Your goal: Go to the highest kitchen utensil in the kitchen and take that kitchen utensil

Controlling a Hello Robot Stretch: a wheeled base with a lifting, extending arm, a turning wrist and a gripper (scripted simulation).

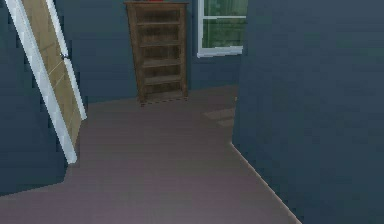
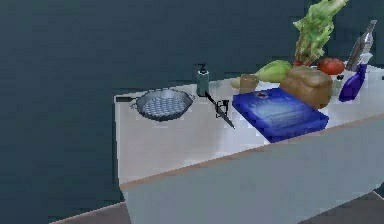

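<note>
If that dark slim utensil (image 2: 222, 110) at mid bench (image 2: 170, 150) is mine | likely light, stiff (maybe slippery) | I'd take its handle | state of my tool: cannot tell

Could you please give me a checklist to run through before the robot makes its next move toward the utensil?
1. Counter alongside the robot: ok. The white counter runs across the arm side view.
2. Utensil identified: cannot tell. A thin dark thing lies between the round metal basin and the blue tray, but it is too small to name.
3. That it is the highest utensil: cannot tell.
4. Room around it: not ok. A dark bottle stands close behind it.
5. Floor ahead: ok. Bare floor reaches the wooden shelf.
6. Open door at the forward view's left: ok, off the path.
</note>
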